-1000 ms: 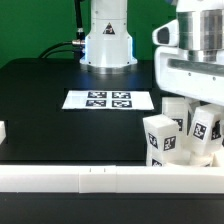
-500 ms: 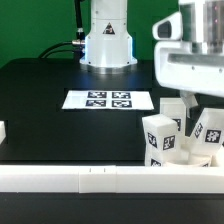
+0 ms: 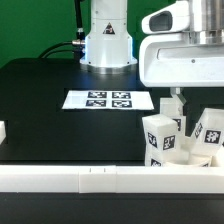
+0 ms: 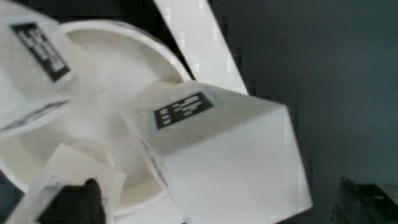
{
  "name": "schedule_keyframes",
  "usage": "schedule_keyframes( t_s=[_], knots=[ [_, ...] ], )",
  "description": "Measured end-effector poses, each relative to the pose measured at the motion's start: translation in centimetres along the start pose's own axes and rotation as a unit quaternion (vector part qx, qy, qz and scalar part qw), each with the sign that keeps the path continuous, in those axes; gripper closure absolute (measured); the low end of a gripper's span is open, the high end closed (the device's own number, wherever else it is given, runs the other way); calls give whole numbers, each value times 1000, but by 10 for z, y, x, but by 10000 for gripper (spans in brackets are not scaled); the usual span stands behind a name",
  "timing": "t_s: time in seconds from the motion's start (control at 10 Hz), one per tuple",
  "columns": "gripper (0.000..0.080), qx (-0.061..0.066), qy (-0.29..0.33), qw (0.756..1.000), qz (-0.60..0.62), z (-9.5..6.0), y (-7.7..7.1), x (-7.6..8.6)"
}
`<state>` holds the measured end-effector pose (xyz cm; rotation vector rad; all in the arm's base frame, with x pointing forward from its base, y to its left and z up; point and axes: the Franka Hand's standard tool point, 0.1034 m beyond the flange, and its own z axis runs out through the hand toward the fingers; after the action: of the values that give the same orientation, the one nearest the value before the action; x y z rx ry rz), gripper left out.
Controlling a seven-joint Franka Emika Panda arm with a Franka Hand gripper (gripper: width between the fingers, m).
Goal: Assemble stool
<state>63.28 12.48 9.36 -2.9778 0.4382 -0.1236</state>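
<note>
White plastic is filling the exterior view's lower right: the stool (image 3: 186, 140) parts are sitting clustered at about four o'clock on the black table (image 3: 40, 95), blocky legs (image 3: 162, 138) standing upright with black-and-white square tags on their faces. No readable words or brand marks are showing on them, only the tag patterns. In the wrist view one leg (image 4: 222, 130) is lying close under the camera with a tag on its upper face, beside the curved wall of the round seat (image 4: 107, 75).

The gripper (image 3: 178, 100) is hanging just above the leg cluster, at roughly three o'clock, its jaws standing spread wide and gripping nothing; a finger is showing as a pale prong overlapping the top of the rear leg. In the wrist view the dark fingertips (image 4: 71, 200) are sitting on either side of the leg without closing on it.

The marker board (image 3: 110, 100) is lying flat near the table's centre, showing several square tags. The arm's white base (image 3: 107, 35) is standing at twelve o'clock, before a green backdrop. A long white rail (image 3: 90, 178) is running across six o'clock, screening the feet of the legs from the exterior camera.
</note>
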Motion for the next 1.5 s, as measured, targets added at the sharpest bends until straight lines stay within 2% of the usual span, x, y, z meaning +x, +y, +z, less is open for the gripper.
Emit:
schedule_keyframes(
  t_s=[0.1, 0.2, 0.3, 0.5, 0.7, 0.8, 0.9, 1.0, 1.2, 1.4, 1.5],
  knots=[
    [150, -12, 5, 993, -117, -6, -1, 2],
    [150, -19, 6, 977, -212, -10, -3, 3],
    [150, -32, 2, 958, -286, -9, -5, 1],
    [150, -33, 0, 947, -319, -9, -1, 3],
    [150, -37, -3, 926, -376, -9, 0, 3],
    [150, -50, -29, 884, -463, -13, -3, 0],
    [150, -54, -49, 844, -531, -14, -5, -1],
    [150, -56, -60, 817, -571, -14, -4, 1],
    [150, -55, -59, 802, -592, -14, -2, 2],
    [150, -56, -60, 803, -590, -12, -2, 1],
    [150, -64, -65, 789, -607, -7, -7, -2]
  ],
)
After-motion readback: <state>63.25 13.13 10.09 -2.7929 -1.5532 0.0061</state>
